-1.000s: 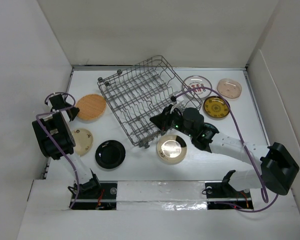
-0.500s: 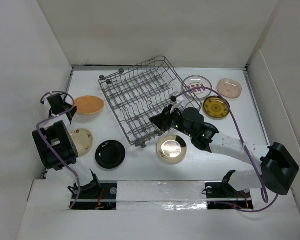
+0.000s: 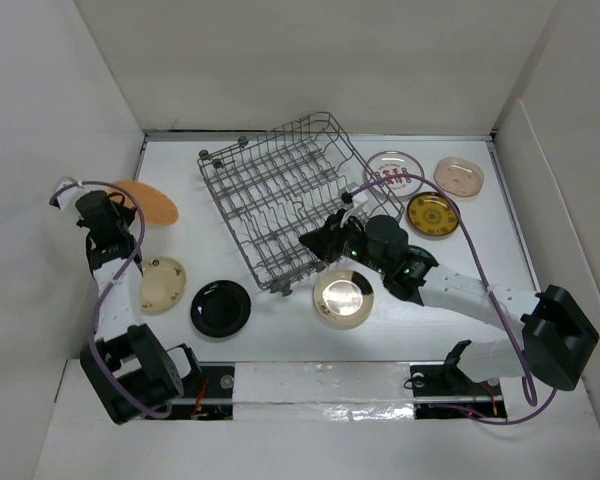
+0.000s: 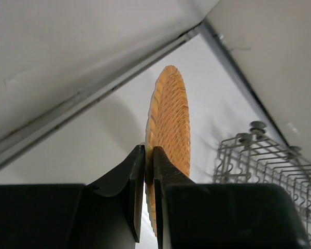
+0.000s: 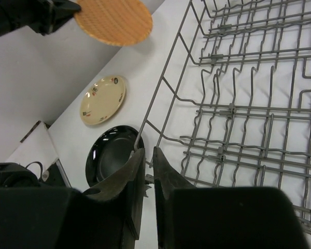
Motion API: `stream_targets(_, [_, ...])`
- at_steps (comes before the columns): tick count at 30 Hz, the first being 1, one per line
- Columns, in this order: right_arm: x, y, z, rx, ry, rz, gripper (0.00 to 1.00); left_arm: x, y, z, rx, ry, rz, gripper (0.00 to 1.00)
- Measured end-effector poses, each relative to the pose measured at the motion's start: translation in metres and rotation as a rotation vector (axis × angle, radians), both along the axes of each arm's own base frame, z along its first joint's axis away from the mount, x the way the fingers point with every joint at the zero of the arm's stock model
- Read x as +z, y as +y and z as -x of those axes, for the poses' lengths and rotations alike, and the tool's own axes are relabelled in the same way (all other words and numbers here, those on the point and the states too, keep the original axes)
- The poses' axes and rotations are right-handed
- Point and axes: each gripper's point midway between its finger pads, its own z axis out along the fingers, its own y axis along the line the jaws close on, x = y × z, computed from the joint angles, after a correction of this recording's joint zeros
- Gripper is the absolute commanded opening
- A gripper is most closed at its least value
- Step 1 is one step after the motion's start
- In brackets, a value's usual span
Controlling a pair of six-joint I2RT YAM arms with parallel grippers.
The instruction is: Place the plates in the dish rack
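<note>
My left gripper (image 3: 116, 213) is shut on the rim of the orange-brown plate (image 3: 147, 201) and holds it off the table at the far left. In the left wrist view the plate (image 4: 171, 119) stands on edge between the closed fingers. My right gripper (image 3: 316, 243) is shut and empty above the grey dish rack (image 3: 280, 190). In the right wrist view the wires of the rack (image 5: 238, 109) lie beyond the jaws. The rack holds no plates.
On the table lie a cream plate (image 3: 162, 283), a black plate (image 3: 220, 307), a pale-ringed plate with a shiny centre (image 3: 343, 298), a patterned yellow plate (image 3: 432, 215), a white plate with red marks (image 3: 391, 168) and a pale pink plate (image 3: 459, 176). White walls enclose the table.
My left arm has swung left and back, lifting the orange-brown plate and tilting it on edge. The rack shifted slightly. The right arm has stayed put.
</note>
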Motion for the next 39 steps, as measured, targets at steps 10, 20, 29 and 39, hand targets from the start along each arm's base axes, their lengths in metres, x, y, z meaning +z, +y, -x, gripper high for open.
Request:
stream_targets(10, [0.000,0.005,0.009,0.065,-0.009,0.003,0.69,0.080,-0.049,0.002,-0.172,-0.252,-0.080,0.00])
stream_targets(20, [0.042,0.001,0.027,0.128,-0.067,-0.060,0.98,0.092,-0.173,0.028,-0.701,-0.478,0.071,0.00])
stream_targets(29, [0.063,0.006,-0.009,0.093,-0.101,-0.088,0.97,0.084,-0.248,0.076,-1.086,-0.582,0.208,0.00])
stream_targets(39, [0.022,0.024,-0.035,0.143,-0.024,-0.004,0.68,0.113,-0.290,0.110,-1.352,-0.695,0.190,0.00])
